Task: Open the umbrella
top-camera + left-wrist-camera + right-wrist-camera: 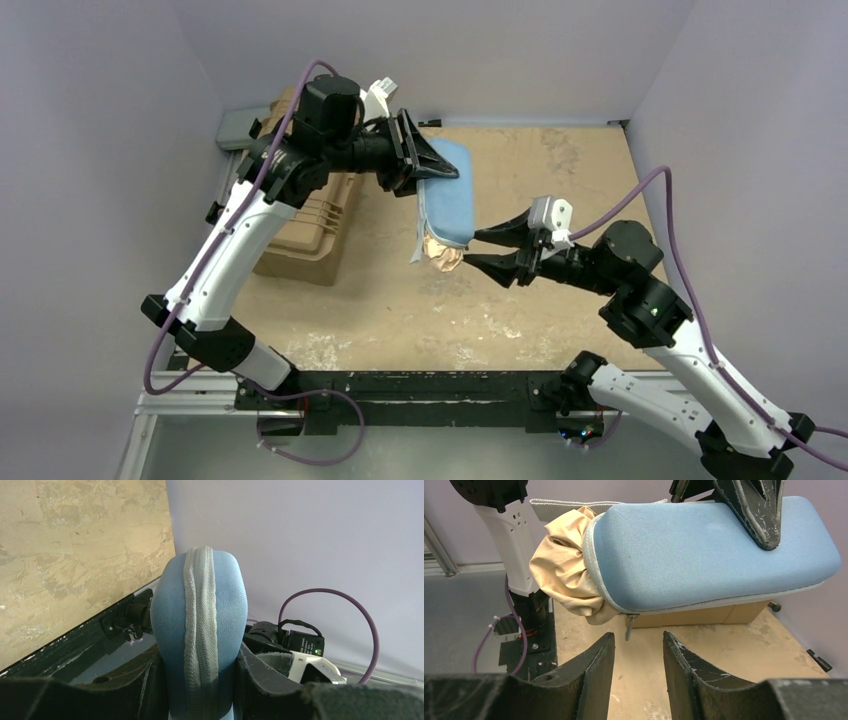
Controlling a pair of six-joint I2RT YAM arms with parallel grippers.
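Note:
The umbrella (442, 255) is mostly hidden inside a light-blue fabric sleeve (447, 195); only a bunch of pale beige cloth (566, 575) bulges from the sleeve's unzipped near end. My left gripper (425, 165) is shut on the far part of the sleeve (200, 620) and holds it above the table. One of its fingers (759, 510) presses on the sleeve's (709, 550) top. My right gripper (474, 248) stands open just short of the beige cloth. In the right wrist view the right gripper (638, 637) holds nothing, and the zipper pull (629, 625) hangs just past its tips.
A tan ribbed hard case (310, 230) lies on the table at the left, under my left arm. Lavender walls close in the table at the back and on both sides. The black base rail (420, 385) runs along the near edge.

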